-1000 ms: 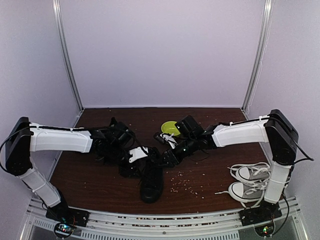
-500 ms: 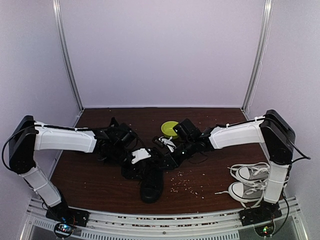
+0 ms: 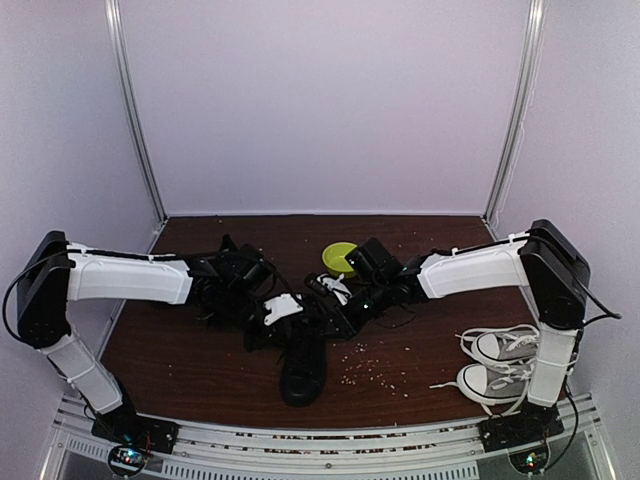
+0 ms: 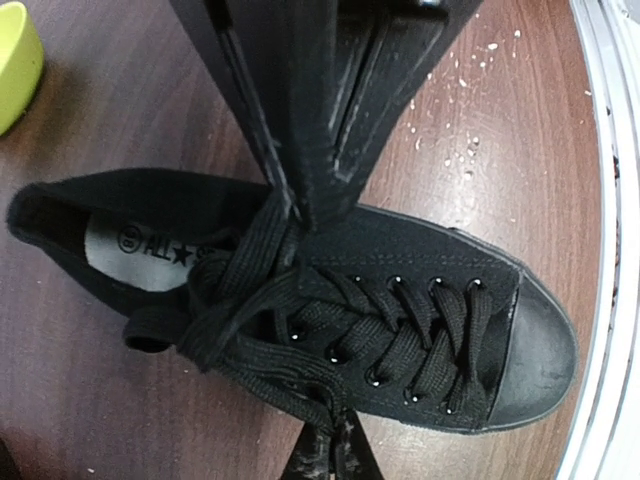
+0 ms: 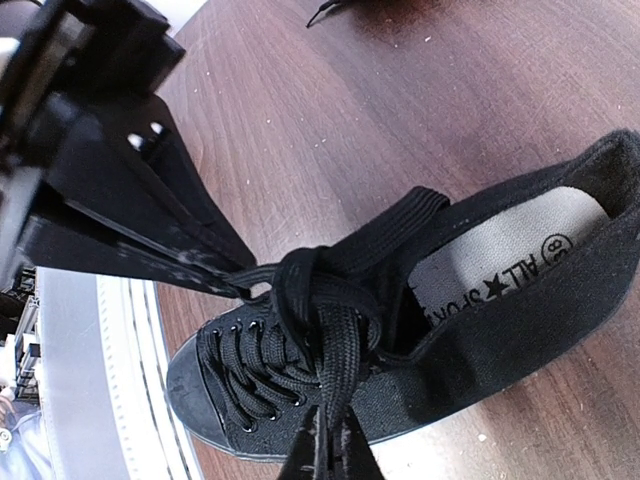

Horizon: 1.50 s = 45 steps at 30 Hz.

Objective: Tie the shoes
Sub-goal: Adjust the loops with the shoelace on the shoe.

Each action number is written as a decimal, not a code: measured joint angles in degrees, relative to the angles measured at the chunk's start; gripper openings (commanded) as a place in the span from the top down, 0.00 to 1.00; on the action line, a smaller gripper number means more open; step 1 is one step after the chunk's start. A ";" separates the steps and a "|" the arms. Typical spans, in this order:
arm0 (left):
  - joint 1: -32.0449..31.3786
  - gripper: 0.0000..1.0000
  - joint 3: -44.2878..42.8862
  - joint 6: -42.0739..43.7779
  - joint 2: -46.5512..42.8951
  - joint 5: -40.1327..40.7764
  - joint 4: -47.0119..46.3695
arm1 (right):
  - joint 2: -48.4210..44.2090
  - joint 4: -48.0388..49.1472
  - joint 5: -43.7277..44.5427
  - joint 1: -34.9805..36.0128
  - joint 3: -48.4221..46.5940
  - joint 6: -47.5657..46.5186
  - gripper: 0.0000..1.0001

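Observation:
One black low-top shoe (image 3: 303,368) lies on the brown table with its toe toward the near edge. It fills the left wrist view (image 4: 400,300) and the right wrist view (image 5: 470,330). Its black laces (image 4: 300,300) are bunched in a knot over the tongue. My left gripper (image 4: 335,452) is shut on a strand of lace at the shoe's side (image 3: 298,324). My right gripper (image 5: 335,455) is shut on a lace loop (image 5: 340,370) rising from the knot, and it stands across the shoe from the left one (image 3: 326,317). Both strands run taut from the knot.
A yellow-green bowl (image 3: 340,256) sits just behind the grippers. A grey-and-white pair of sneakers (image 3: 500,365) with white laces lies at the near right by the right arm's base. Pale crumbs (image 3: 368,368) are scattered right of the black shoe. A metal rail (image 3: 320,440) borders the near edge.
Both grippers have gone from open to shut, each closing on a strand of the black shoe's lace. Both arms have edged in toward the shoe's knot.

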<state>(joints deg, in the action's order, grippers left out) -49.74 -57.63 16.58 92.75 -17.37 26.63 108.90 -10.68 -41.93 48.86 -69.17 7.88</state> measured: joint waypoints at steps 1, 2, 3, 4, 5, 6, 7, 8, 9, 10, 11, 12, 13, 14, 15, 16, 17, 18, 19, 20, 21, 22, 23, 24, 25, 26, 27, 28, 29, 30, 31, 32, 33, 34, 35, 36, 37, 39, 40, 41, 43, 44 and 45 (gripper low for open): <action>0.00 1.00 -0.02 0.00 -0.39 0.04 0.04 | 0.00 0.00 0.00 0.00 0.00 0.00 1.00; 0.02 1.00 0.00 0.00 -0.90 0.07 0.11 | 0.00 -0.04 0.00 0.00 0.00 0.00 1.00; 0.02 1.00 0.00 0.00 -1.31 0.07 0.20 | 0.00 -0.09 0.00 0.00 0.00 -0.02 1.00; 0.11 1.00 -0.02 0.00 -1.86 0.02 0.37 | 0.00 -0.15 0.02 0.00 0.00 -0.04 1.00; 0.24 1.00 -0.02 0.02 -2.25 0.00 0.46 | 0.00 -0.22 0.00 0.02 0.00 -0.04 1.00; 0.37 1.00 -0.02 0.00 -2.69 -0.11 0.50 | 0.00 -0.24 0.00 0.02 0.00 -0.04 1.00; 0.57 1.00 0.00 0.02 -2.95 -0.22 0.50 | 0.00 -0.26 0.00 0.02 0.04 -0.04 1.00; 0.87 1.00 0.00 0.02 -3.13 -0.28 0.50 | 0.00 -0.26 0.00 0.02 0.09 -0.04 1.00; 1.31 1.00 0.00 0.00 -3.19 -0.39 0.48 | 0.00 -0.26 0.00 0.02 0.13 -0.04 1.00; 1.81 1.00 0.00 0.00 -3.19 -0.44 0.48 | -0.02 -0.28 0.00 0.02 0.24 -0.04 1.00; 2.40 1.00 0.00 0.00 -3.13 -0.48 0.59 | -0.02 -0.28 0.00 0.02 0.50 -0.04 1.00; 3.10 1.00 0.00 0.00 -2.99 -0.50 0.72 | 0.00 -0.31 0.00 0.02 0.57 -0.04 1.00; 3.72 1.00 -0.02 0.00 -2.69 -0.50 0.92 | -0.02 -0.20 0.02 0.02 0.98 -0.04 1.00; 4.37 1.00 -0.09 0.02 -2.14 -0.50 1.33 | -0.02 -0.24 0.04 0.02 1.44 -0.04 1.00; 4.90 1.00 -0.24 0.07 -1.27 -0.50 2.03 | -0.02 -0.24 0.09 0.00 2.14 -0.04 1.00; 5.31 1.00 -0.31 0.11 -0.17 -0.46 2.60 | -0.02 -0.31 0.15 0.00 2.84 -0.04 1.00; 5.62 1.00 -0.35 0.22 0.85 -0.44 3.43 | -0.02 -0.37 0.22 0.00 3.50 -0.02 1.00; 5.77 1.00 -0.35 0.28 1.81 -0.44 4.17 | -0.02 -0.55 0.24 0.00 4.28 -0.02 1.00; 5.77 1.00 -0.37 0.37 2.56 -0.42 4.94 | -0.02 -0.70 0.26 0.00 4.74 -0.02 1.00; 5.79 1.00 -0.39 0.42 3.26 -0.37 5.73 | -0.02 -0.79 0.28 0.00 5.18 -0.02 1.00; 5.84 1.00 -0.46 0.42 3.65 -0.31 6.34 | -0.02 -0.81 0.35 0.00 5.49 0.00 1.00; 5.88 1.00 -0.66 0.39 4.02 -0.22 6.99 | -0.02 -0.83 0.42 0.00 5.66 0.00 1.00; 5.95 1.00 -0.94 0.39 4.26 -0.11 7.54 | -0.04 -0.83 0.44 -0.02 5.79 0.00 1.00; 6.05 1.00 -1.16 0.37 4.37 0.02 7.80 | -0.04 -0.83 0.46 -0.04 5.81 0.02 1.00; 6.23 1.00 -1.40 0.35 4.46 0.24 7.98 | -0.04 -0.81 0.46 -0.04 5.81 0.00 1.00; 6.36 1.00 -1.55 0.33 4.46 0.48 8.00 | -0.04 -0.76 0.48 -0.04 5.81 0.02 1.00; 6.60 1.00 -1.79 0.15 4.46 0.79 8.07 | -0.04 -0.70 0.46 -0.09 5.81 0.02 1.00; 6.75 1.00 -1.97 -0.02 4.46 1.07 8.00 | -0.04 -0.70 0.46 -0.11 5.81 0.02 1.00; 6.97 1.00 -2.12 -0.26 4.46 1.31 7.91 | -0.04 -0.70 0.48 -0.15 5.81 0.02 1.00; 7.17 1.00 -2.16 -0.46 4.46 1.51 7.91 | -0.04 -0.68 0.48 -0.15 5.81 0.02 1.00; 7.43 1.00 -2.16 -0.61 4.50 1.64 7.91 | -0.04 -0.66 0.48 -0.24 5.81 0.02 1.00; 7.63 1.00 -2.16 -0.66 4.66 1.79 7.93 | -0.04 -0.63 0.46 -0.33 5.81 0.02 1.00; 7.78 1.00 -2.16 -0.63 4.85 1.92 7.93 | -0.04 -0.55 0.46 -0.42 5.81 0.04 1.00; 7.85 1.00 -2.16 -0.63 5.18 2.12 7.98 | -0.04 -0.39 0.46 -0.52 5.81 0.07 1.00; 7.91 1.00 -2.16 -0.61 5.55 2.21 8.04 | -0.04 -0.17 0.46 -0.66 5.84 0.13 1.00; 7.91 1.00 -2.16 -0.57 5.97 2.21 8.13 | -0.04 -0.04 0.46 -0.74 5.90 0.22 1.00; 7.91 1.00 -2.16 -0.44 6.25 2.21 8.24 | -0.04 0.20 0.46 -0.79 6.03 0.28 1.00; 7.91 1.00 -2.16 -0.20 6.54 2.16 8.41 | -0.04 0.33 0.46 -0.79 6.25 0.44 1.00; 7.91 1.00 -2.16 0.00 6.56 2.03 8.50 | -0.04 0.44 0.46 -0.79 6.32 0.46 1.00; 7.91 1.00 -2.16 0.24 6.56 1.62 8.59 | -0.04 0.48 0.46 -0.79 6.32 0.48 1.00; 7.48 1.00 -2.16 0.76 6.49 -0.09 8.76 | -0.04 0.63 0.44 -0.79 6.32 0.59 1.00; 7.13 1.00 -2.16 1.05 6.25 -1.14 8.85 | -0.04 0.66 0.44 -0.79 6.32 0.68 1.00; 6.62 1.00 -2.16 1.31 5.88 -2.10 8.85 | -0.04 0.66 0.44 -0.79 6.32 0.72 1.00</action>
<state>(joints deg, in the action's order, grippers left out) -43.11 -59.79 17.89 98.63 -19.46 35.48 108.86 -10.02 -41.50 48.07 -62.85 8.60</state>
